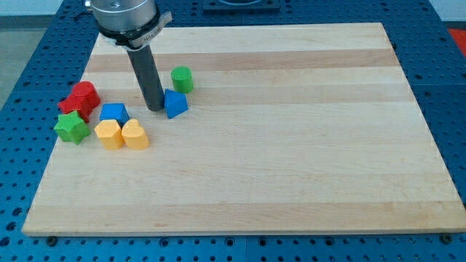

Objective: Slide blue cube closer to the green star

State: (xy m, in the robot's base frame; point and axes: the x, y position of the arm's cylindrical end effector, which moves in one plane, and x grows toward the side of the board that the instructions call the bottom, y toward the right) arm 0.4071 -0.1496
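Observation:
The blue cube [114, 113] sits at the view's left, just right of the green star [71, 128] and touching the yellow blocks below it. My tip [155, 108] stands to the right of the blue cube with a gap between them, and right next to the left side of a blue triangular block [175, 103].
Two red blocks [80, 99] lie above the green star. A yellow pentagon-like block [109, 134] and a yellow heart [135, 135] sit below the blue cube. A green cylinder [182, 78] stands above the blue triangular block. The wooden board [291, 145] ends near the star's left.

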